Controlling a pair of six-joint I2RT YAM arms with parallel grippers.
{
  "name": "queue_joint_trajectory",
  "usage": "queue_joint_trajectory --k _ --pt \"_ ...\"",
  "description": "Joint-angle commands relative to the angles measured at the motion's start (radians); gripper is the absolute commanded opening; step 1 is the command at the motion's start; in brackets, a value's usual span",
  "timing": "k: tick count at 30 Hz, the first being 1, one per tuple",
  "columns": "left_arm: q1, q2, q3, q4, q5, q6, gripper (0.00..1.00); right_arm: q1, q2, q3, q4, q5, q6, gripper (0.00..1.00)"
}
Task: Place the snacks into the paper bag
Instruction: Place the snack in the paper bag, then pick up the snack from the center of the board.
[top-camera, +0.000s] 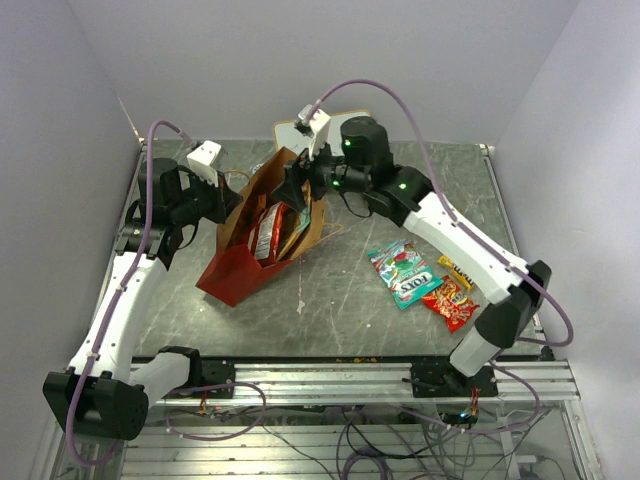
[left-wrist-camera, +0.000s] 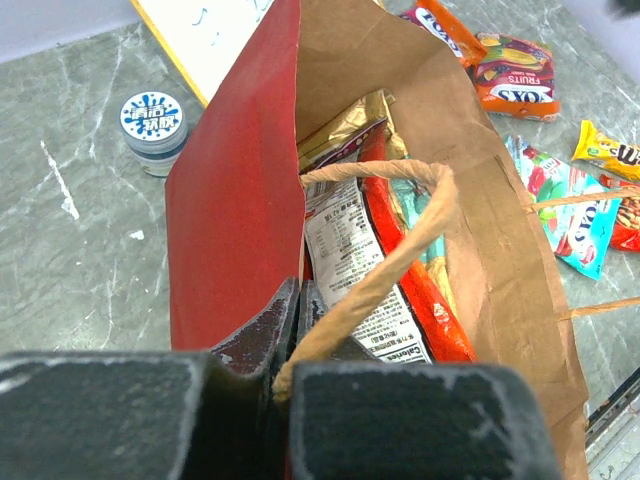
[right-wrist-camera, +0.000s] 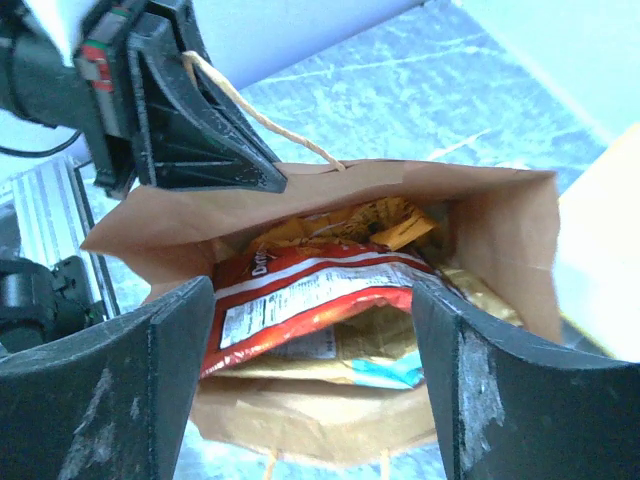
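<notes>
The paper bag (top-camera: 240, 262), red outside and brown inside, leans open at the table's left-middle. My left gripper (top-camera: 228, 205) is shut on its near rim and twisted handle (left-wrist-camera: 400, 255), holding the mouth open. My right gripper (top-camera: 300, 188) is open and empty, its fingers (right-wrist-camera: 120, 370) straddling the bag's mouth from above. Inside lie a long red chip bag (right-wrist-camera: 300, 285), also in the left wrist view (left-wrist-camera: 410, 285), and gold and teal packets. On the table to the right lie a teal packet (top-camera: 402, 270), a red-orange packet (top-camera: 450, 303) and a yellow packet (top-camera: 455, 268).
A small round jar with a blue-white lid (left-wrist-camera: 153, 125) stands left of the bag. A white board with a yellow edge (left-wrist-camera: 210, 40) lies behind the bag. The metal rail (top-camera: 340, 375) runs along the table's near edge.
</notes>
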Motion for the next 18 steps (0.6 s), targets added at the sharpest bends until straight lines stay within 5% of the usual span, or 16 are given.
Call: queue_joint_trajectory --k 1,6,18 --pt "-0.006 -0.005 0.049 0.026 -0.023 0.0 0.07 -0.06 -0.091 -0.003 -0.038 0.005 -0.138 0.81" --pt "-0.005 -0.009 0.05 0.012 -0.043 0.001 0.07 -0.272 -0.175 -0.111 -0.035 -0.039 -0.139 0.82" --pt "0.004 -0.009 0.047 -0.029 -0.194 0.007 0.07 -0.698 -0.19 -0.473 -0.119 0.124 -0.345 0.82"
